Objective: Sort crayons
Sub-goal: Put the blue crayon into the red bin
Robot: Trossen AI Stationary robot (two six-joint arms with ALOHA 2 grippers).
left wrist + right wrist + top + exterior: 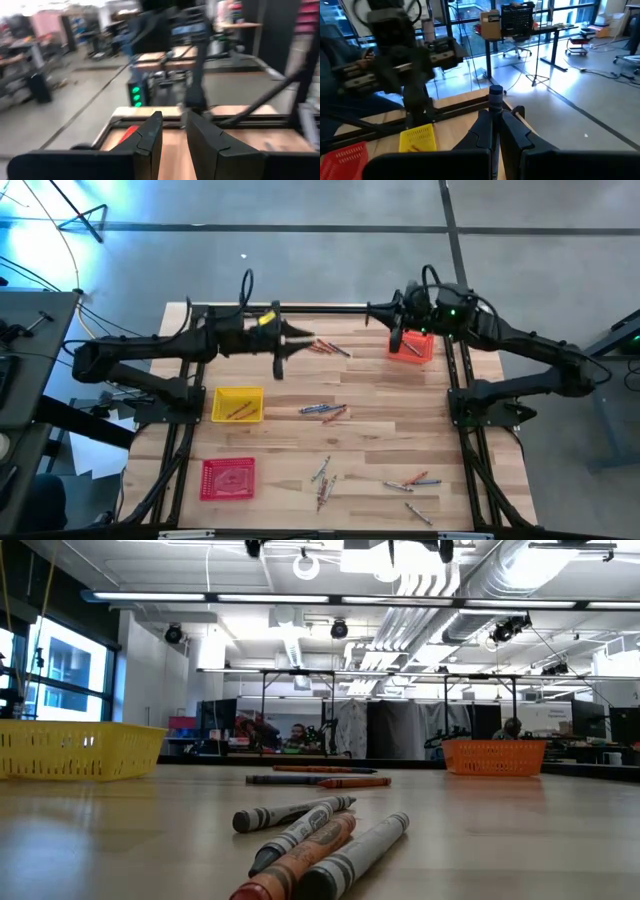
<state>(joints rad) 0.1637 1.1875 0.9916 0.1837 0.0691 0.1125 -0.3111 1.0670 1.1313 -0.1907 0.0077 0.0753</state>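
A wooden worktop (380, 395) seen from above. The crayons (324, 412) lie scattered over its middle and near edge, a few resting in the yellow tray (238, 405). The left pincer (283, 352) hangs above the far middle, fingers slightly apart, empty. The right pincer (397, 338) hovers over the orange tray (412, 346), clamped on a blue crayon (495, 100).

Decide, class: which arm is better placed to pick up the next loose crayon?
Probably the left. Its gripper hangs just beside the crayons at the table's far edge, fingers apart. The right gripper is shut over the orange tray.
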